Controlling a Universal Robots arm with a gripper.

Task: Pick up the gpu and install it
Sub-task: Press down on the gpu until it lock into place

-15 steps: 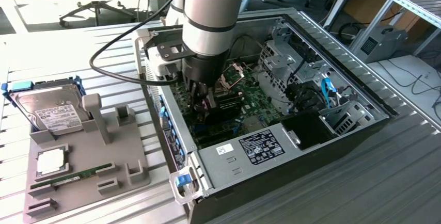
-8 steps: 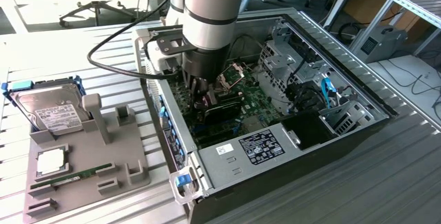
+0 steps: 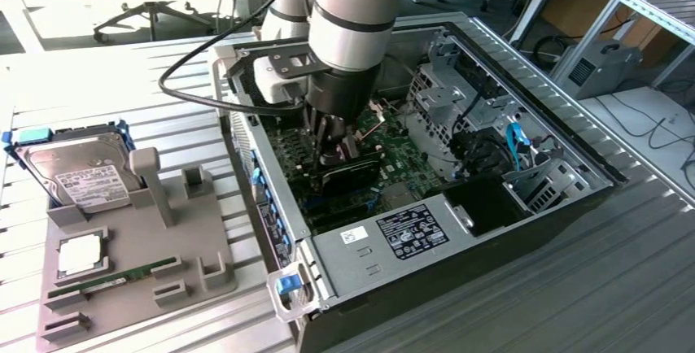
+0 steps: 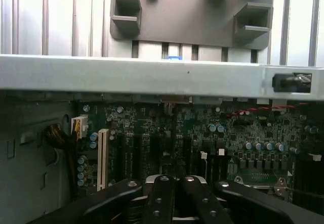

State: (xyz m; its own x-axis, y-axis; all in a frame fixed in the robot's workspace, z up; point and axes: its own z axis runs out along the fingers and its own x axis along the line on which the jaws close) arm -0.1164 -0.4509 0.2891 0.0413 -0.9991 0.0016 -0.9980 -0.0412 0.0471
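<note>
The arm reaches down into the open computer case [image 3: 565,137], which lies on its side on the slatted table [image 3: 652,272]. Its gripper [image 3: 329,162] is low over the green motherboard [image 3: 396,158], and in the wrist view the gripper [image 4: 173,193] shows its two black fingers [image 4: 161,198] drawn close together, side by side. Whether they pinch anything cannot be told. A dark flat card [image 3: 350,176], likely the gpu, sits right under the fingertips in the exterior view, down among the slots of the board; its edges are hard to make out. To the exterior view's left, right beside the case, a grey holder [image 3: 130,280] carries a hard drive [image 3: 81,178] standing upright and a narrow green memory stick [image 3: 114,278] lying near its front.
</note>
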